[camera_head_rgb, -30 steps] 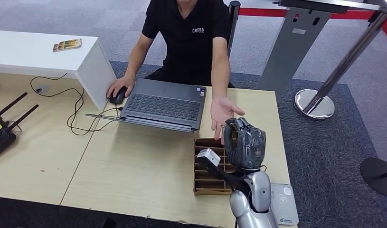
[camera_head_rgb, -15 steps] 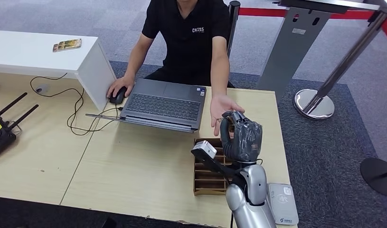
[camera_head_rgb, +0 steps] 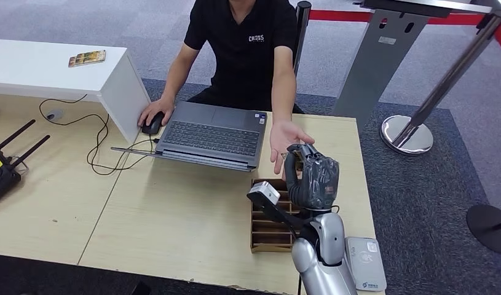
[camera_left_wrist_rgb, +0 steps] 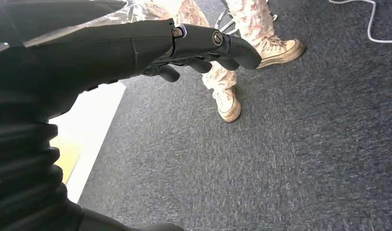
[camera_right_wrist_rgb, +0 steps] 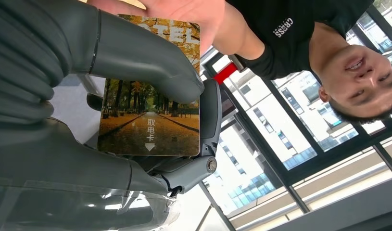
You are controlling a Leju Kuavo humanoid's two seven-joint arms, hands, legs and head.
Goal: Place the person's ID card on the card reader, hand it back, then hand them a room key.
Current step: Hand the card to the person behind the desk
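Right hand (camera_head_rgb: pixel 311 178) pinches room key (camera_right_wrist_rgb: pixel 150 115) between thumb and fingers (camera_right_wrist_rgb: pixel 210 113), card's long axis pointing toward person's open palm (camera_head_rgb: pixel 286 136) just beyond fingertips. Left hand (camera_left_wrist_rgb: pixel 136 48) hangs empty, fingers loosely apart.

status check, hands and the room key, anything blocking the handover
Right hand grips room key, raised at person's open palm. Left hand empty, fingers loosely extended, hanging over carpet. Path clear.
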